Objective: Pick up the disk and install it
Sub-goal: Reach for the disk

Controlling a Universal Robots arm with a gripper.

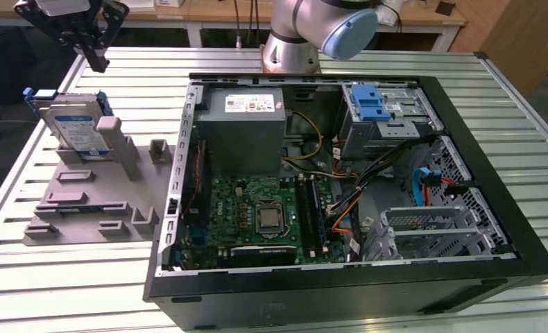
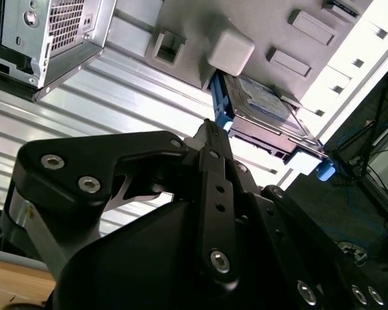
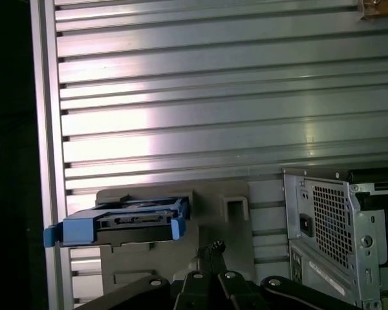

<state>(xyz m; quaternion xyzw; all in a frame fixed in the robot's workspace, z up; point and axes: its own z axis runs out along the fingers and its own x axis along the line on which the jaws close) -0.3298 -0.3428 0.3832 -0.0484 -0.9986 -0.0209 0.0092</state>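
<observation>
Approach step, I judge. My black gripper (image 1: 97, 64), jaws closed on nothing, hangs above the silver-grey, blue-railed disk (image 1: 75, 128). It stands on edge in a grey plastic fixture (image 1: 80, 208) beside the open black computer case (image 1: 348, 281). Grasping calls for opening first.

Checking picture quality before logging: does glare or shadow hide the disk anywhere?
Exterior view: even light, disk clear in its grey stand. First wrist view: strong glare on the table slats, disk readable. Second wrist view: gripper dark in front, disk lit.
</observation>
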